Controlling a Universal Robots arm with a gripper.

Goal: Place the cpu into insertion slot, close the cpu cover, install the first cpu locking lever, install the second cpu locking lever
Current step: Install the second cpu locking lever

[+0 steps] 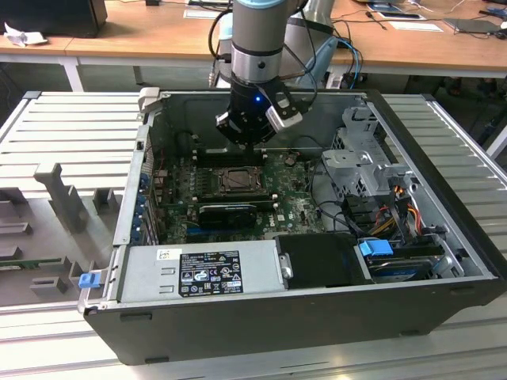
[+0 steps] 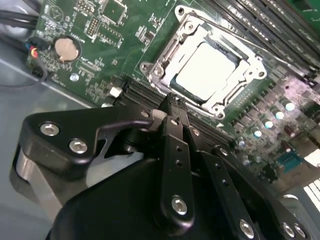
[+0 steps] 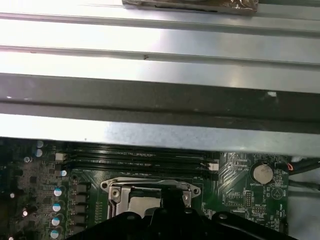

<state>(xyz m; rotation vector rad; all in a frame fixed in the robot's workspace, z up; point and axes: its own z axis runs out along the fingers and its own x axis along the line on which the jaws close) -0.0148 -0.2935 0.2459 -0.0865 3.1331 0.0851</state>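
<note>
The cpu (image 2: pixel 207 67) lies flat in the insertion slot (image 1: pixel 236 180), its pale silver face up. The silvery cpu cover (image 2: pixel 165 55) is folded down around it, and the chip shows through the cut-out centre. My gripper (image 2: pixel 172 102) hangs just above the motherboard beside one edge of the socket. Its black fingers are shut together with nothing between them. In the exterior view the gripper (image 1: pixel 247 141) sits inside the open computer case, a little behind the socket. In the first wrist view the fingertip (image 3: pixel 172 196) overlaps the socket's near rim (image 3: pixel 145 186).
Long black memory slots (image 3: pixel 135 160) run beside the socket. A black card (image 1: pixel 228 212) lies in front of it. The power supply (image 1: pixel 198 269), drive cage (image 1: pixel 360 158) and cables (image 1: pixel 380 210) crowd the case. The case wall (image 3: pixel 150 95) rises close behind.
</note>
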